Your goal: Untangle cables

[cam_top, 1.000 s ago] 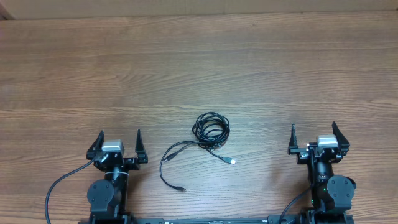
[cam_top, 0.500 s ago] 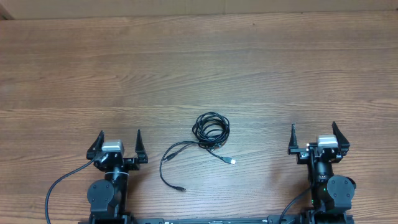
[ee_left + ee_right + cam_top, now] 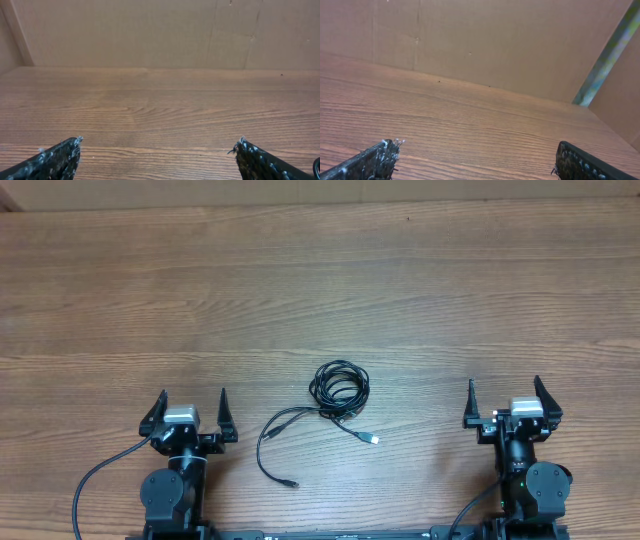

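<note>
The cables [image 3: 336,387] lie as a small black tangle on the wooden table [image 3: 320,290], near the front centre, in the overhead view. One strand ends in a silver-tipped plug [image 3: 374,439]; another curves left and down to a dark plug [image 3: 291,482]. My left gripper [image 3: 191,402] is open and empty, left of the cables. My right gripper [image 3: 504,390] is open and empty, to their right. Both wrist views show open fingertips [image 3: 159,150] [image 3: 475,152] over bare wood; a bit of the cables shows at the right edge of the left one.
A thick black arm wire [image 3: 95,480] loops at the front left beside the left arm base. A brown cardboard wall [image 3: 160,30] stands along the table's far edge, also in the right wrist view [image 3: 470,35].
</note>
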### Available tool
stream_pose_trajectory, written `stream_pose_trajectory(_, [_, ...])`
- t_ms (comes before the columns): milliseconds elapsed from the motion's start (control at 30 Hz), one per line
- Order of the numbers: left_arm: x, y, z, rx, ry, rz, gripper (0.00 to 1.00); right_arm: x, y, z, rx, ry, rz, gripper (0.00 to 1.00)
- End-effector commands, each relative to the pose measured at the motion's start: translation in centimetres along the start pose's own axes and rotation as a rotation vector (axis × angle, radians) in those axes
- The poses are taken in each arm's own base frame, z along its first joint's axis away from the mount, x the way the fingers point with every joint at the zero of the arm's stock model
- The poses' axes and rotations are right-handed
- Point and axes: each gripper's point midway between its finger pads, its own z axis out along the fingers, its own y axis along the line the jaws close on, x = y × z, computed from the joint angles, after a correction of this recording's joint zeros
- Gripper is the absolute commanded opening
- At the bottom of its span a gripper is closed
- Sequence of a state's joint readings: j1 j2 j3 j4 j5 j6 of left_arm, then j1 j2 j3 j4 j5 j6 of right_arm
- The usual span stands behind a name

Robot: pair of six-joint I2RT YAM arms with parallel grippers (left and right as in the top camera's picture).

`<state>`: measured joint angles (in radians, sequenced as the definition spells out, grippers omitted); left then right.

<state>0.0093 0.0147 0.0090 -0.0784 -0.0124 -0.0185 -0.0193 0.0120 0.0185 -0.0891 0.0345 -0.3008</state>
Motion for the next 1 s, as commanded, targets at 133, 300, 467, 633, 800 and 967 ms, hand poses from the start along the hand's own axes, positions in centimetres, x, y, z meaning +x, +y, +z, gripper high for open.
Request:
stream_pose_trajectory(133, [0.0, 0.3, 0.0, -0.014, -0.006, 0.018, 0.99, 0.2, -0.3, 0.0, 0.016, -0.001, -0.004, 1.0])
stream_pose_trajectory(300, [0.0, 0.3, 0.0, -0.015, -0.006, 0.018, 0.99, 0.2, -0.2, 0.0, 0.016, -0.001, -0.004, 1.0])
stream_pose_trajectory(467, [0.0, 0.3, 0.0, -0.015, -0.006, 0.019, 1.0, 0.1, 0.0, 0.0, 0.003, -0.004, -0.004, 1.0])
stream_pose_trajectory(633, [0.0, 0.3, 0.0, -0.015, -0.006, 0.018, 0.99, -0.7, 0.1, 0.0, -0.008, -0.039, 0.02, 1.0])
stream_pose_trajectory(800, [0.0, 0.3, 0.0, -0.015, -0.006, 0.018, 1.0, -9.1, 3.9, -2.5, -0.3, -0.33, 0.07, 1.0])
stream_pose_trajectory(967, [0.0, 0.3, 0.0, -0.015, -0.006, 0.018, 1.0, -20.1, 1.0, -7.3, -0.285, -0.527, 0.199, 1.0])
